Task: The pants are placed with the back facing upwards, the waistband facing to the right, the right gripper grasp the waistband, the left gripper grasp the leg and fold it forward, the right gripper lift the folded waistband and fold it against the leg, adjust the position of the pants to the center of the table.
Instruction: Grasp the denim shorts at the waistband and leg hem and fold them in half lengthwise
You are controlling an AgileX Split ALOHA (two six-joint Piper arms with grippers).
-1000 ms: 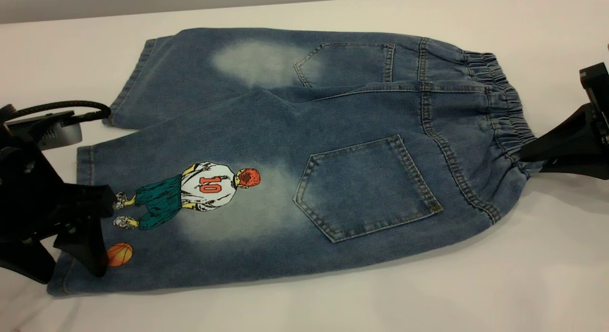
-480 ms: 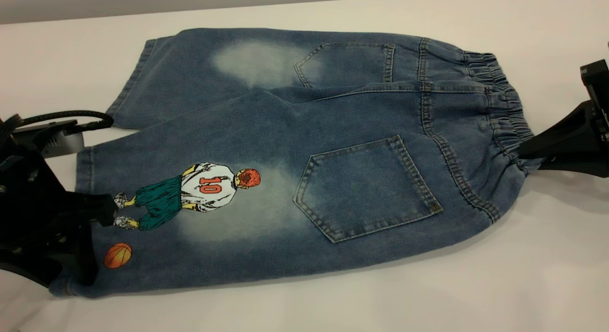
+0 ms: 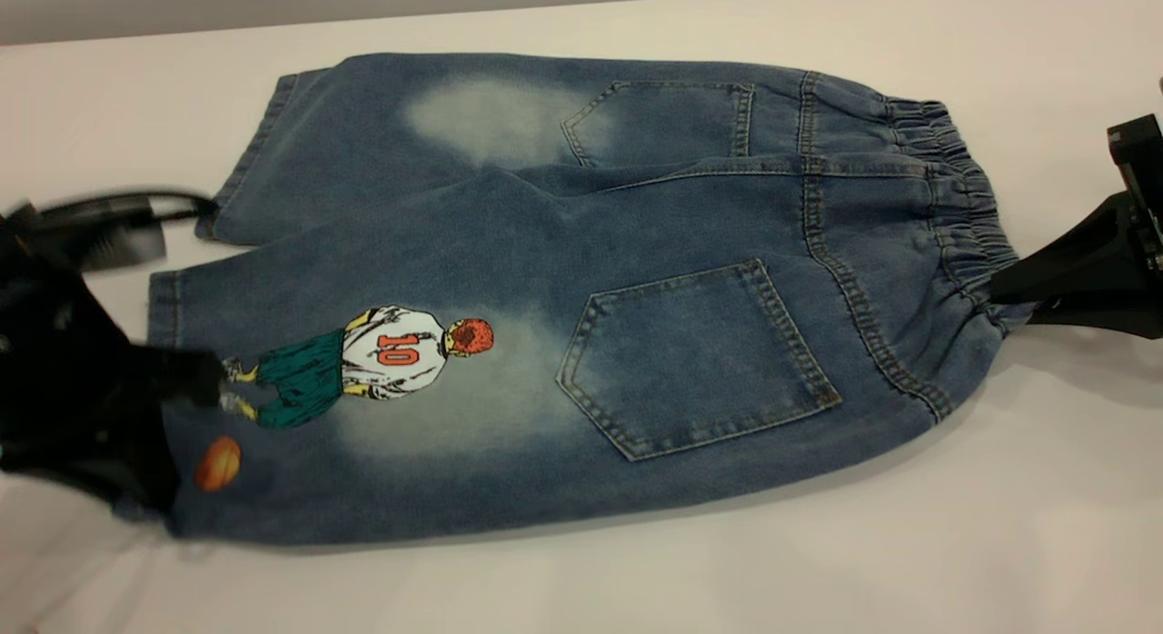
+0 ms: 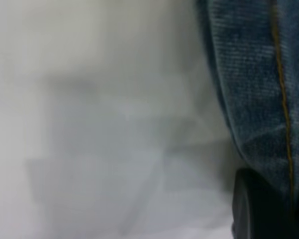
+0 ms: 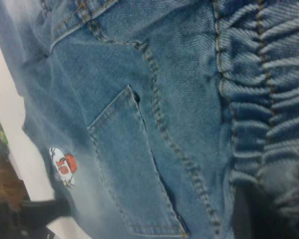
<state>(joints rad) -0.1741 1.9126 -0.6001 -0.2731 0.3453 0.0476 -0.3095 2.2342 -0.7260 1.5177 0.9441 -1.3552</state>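
Blue denim pants [image 3: 581, 280] lie back up on the white table [image 3: 909, 543], with a printed basketball player on the near leg and the elastic waistband [image 3: 963, 225] at the right. My left gripper [image 3: 168, 434] is shut on the near leg's hem at the left and blurred by motion. The left wrist view shows that hem [image 4: 259, 89] running into a dark finger [image 4: 254, 209]. My right gripper [image 3: 1008, 298] is shut on the waistband's near corner. In the right wrist view the gathered waistband [image 5: 269, 99] meets a dark finger [image 5: 259, 214] beside a back pocket [image 5: 134, 174].
The far leg [image 3: 382, 134] lies flat toward the back edge of the table. Bare white tabletop runs along the front below the pants and at the far left [image 3: 109, 98]. The left arm's cable [image 3: 118, 207] hangs close to the far leg's hem.
My left gripper has shifted back and slightly right with the near leg's hem, dragging the hem's front corner and the basketball print with it. The right gripper has barely moved.
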